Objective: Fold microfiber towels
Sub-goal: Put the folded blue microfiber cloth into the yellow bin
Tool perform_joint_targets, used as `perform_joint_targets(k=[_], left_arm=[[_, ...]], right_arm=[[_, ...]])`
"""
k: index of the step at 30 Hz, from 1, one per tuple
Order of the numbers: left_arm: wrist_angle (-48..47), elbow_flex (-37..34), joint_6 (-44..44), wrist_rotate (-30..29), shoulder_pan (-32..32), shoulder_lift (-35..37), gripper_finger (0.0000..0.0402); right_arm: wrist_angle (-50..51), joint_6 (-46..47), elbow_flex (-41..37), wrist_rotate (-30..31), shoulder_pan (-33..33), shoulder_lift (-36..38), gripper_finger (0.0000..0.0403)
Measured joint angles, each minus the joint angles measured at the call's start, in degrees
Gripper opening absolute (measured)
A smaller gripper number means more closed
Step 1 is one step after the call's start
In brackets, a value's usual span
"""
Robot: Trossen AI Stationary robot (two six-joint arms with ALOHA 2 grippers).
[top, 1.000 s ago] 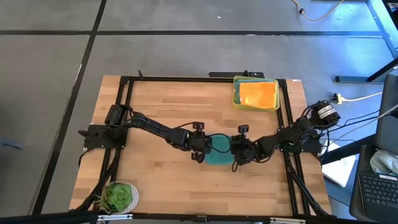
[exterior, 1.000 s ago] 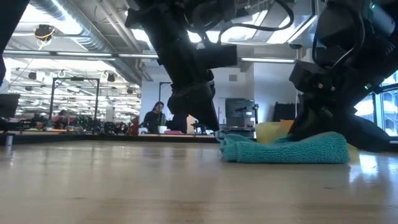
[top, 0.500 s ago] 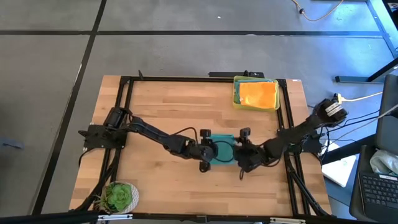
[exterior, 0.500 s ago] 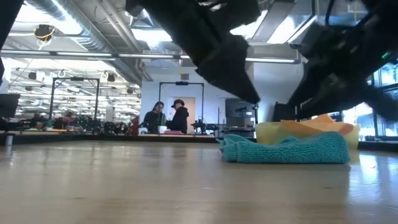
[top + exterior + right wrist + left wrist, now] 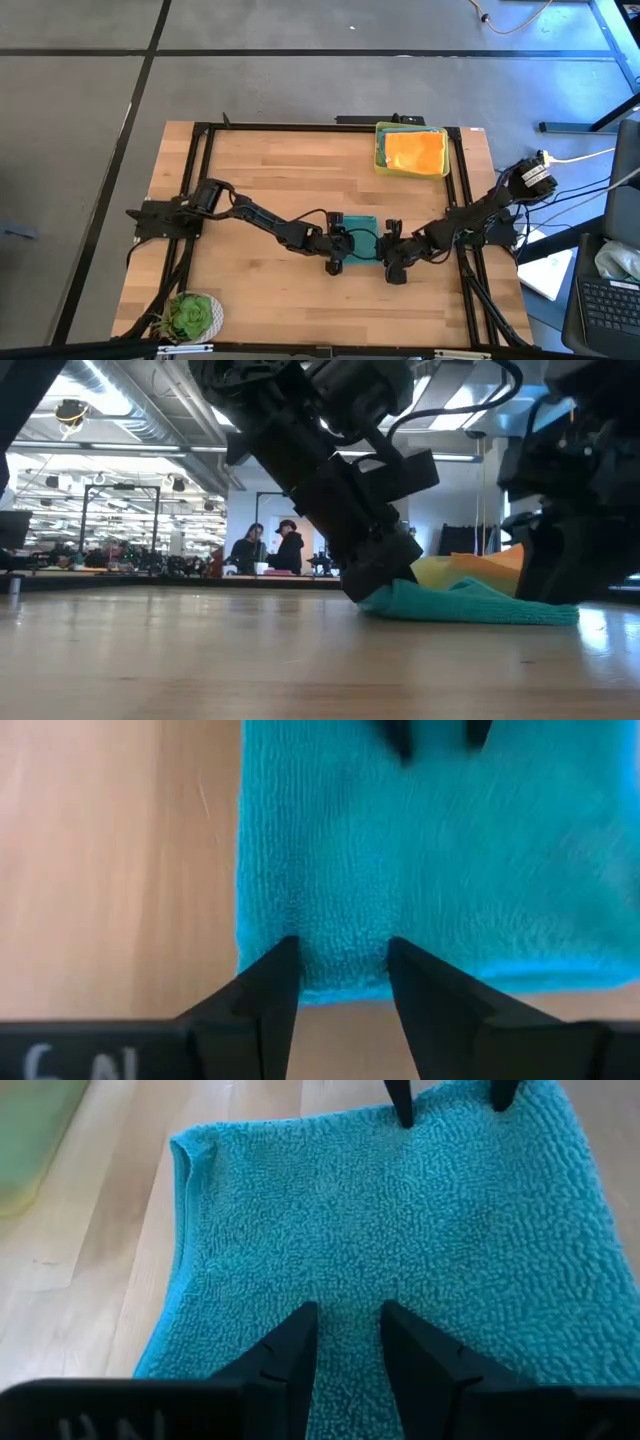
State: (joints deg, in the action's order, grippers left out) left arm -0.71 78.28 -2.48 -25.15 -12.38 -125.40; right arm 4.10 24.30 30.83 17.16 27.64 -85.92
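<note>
Two grippers, the left gripper [image 5: 334, 256] and the right gripper [image 5: 392, 262], are pressing slightly parted fingers onto opposite edges of the folded teal towel [image 5: 357, 236] lying mid-tabletop [image 5: 260, 170], gripping nothing, so uneven closing is probably risking dragging one layer and spoiling the fold.

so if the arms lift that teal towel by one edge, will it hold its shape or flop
The teal towel will probably flop: it is soft looped cloth whose folded edge sags on the table. It looks light. Its nubby pile should resist slipping in the left tool and right tool.
</note>
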Motion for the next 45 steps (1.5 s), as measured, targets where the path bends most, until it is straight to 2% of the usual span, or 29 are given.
perform_joint_targets(k=[5,12,16,19,24,28,31,36,41,45], left_arm=[[0.7,0.0,0.3,0.5,0.0,0.0,0.0108],[-2.1,0.0,0.6,0.0,-1.4,0.8,0.0108],[-9.7,-0.2,1.6,-5.6,-3.2,4.3,0.0108],[-15.1,-0.2,3.2,-9.5,-4.6,7.9,0.0108],[-19.2,-0.1,5.9,-11.3,-6.8,12.8,0.0108],[-27.6,-0.1,10.9,-12.2,-9.4,16.6,0.0108],[-36.4,-0.1,16.9,-16.1,-12.1,19.2,0.0108],[-43.9,-0.1,23.0,-23.1,-16.7,21.8,0.0108],[-43.9,-0.1,23.4,-24.9,-18.7,22.1,0.0108],[-43.9,-0.1,23.8,-24.9,-18.8,22.1,0.0108]], right_arm=[[-0.9,2.5,-0.9,0.5,0.4,-0.3,0.0158],[2.5,-2.1,4.3,4.2,2.0,2.8,0.0158],[1.6,-4.4,7.2,5.0,3.8,3.2,0.0158],[-1.4,-5.5,8.0,4.8,4.8,0.5,0.0158],[-5.0,-6.6,12.4,4.0,4.8,-8.0,0.0159],[0.7,-8.4,19.9,5.2,3.9,-16.6,0.0159],[9.9,-8.4,25.5,7.3,2.8,-20.9,0.0164],[13.7,-9.9,28.9,7.8,2.1,-22.5,0.0198],[15.1,-9.7,29.1,8.5,1.6,-21.7,0.0233],[15.6,-9.6,29.1,10.2,1.6,-21.0,0.0243]])
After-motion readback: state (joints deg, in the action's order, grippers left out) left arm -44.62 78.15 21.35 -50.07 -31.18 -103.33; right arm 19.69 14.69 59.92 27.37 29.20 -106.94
